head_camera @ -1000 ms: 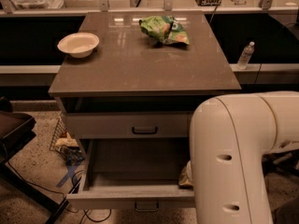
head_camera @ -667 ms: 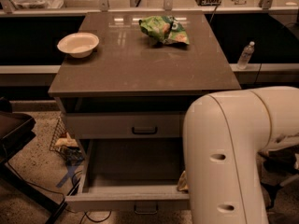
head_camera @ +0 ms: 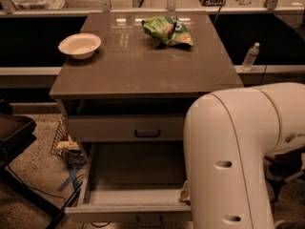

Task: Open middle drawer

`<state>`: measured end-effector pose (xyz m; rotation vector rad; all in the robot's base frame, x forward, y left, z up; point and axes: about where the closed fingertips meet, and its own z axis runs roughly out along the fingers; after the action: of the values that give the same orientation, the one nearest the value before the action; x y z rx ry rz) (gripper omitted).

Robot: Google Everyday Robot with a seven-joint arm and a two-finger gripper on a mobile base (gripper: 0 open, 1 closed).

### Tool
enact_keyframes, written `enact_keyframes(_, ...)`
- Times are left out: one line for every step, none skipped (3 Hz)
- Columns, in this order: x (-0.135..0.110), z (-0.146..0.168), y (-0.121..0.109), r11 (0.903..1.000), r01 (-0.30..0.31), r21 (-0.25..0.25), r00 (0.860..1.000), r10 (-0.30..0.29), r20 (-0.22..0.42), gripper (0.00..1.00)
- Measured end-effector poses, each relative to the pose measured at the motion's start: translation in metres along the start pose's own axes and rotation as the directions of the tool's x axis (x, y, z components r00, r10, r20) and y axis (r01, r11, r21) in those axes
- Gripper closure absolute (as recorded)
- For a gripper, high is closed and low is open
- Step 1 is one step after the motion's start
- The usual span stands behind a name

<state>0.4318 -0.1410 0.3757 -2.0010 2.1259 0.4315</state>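
The middle drawer (head_camera: 136,173) is pulled out, and its pale flat floor shows. Its front panel (head_camera: 126,213) is nearest me, with the small black bar handle (head_camera: 148,220) just below its top edge. The drawer above it (head_camera: 125,128) is closed and has a black handle (head_camera: 147,133). My large white arm link (head_camera: 228,161) fills the right foreground and covers the drawer's right side. My gripper is hidden behind this link, near the drawer's right front corner. A small pale shape (head_camera: 184,192) peeks out at the link's edge; I cannot tell what it is.
On the brown cabinet top (head_camera: 143,66) stand a white bowl (head_camera: 79,45) at the left and a green snack bag (head_camera: 167,30) at the back. A water bottle (head_camera: 249,57) stands on the ledge to the right. A wire basket with clutter (head_camera: 66,144) and a dark chair (head_camera: 14,132) are at the left.
The white arm link has shifted a little to the left and covers more of the drawer's right side. The drawer stands a little farther out.
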Motion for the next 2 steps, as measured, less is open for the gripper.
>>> enact_keyframes(-0.006,-0.004,0.014,0.9999,-0.005,-0.010,1.000,0.005,-0.013,1.00)
enact_keyframes(-0.016,-0.017,0.056,0.9986,-0.027,-0.046,0.998,0.025,-0.052,1.00)
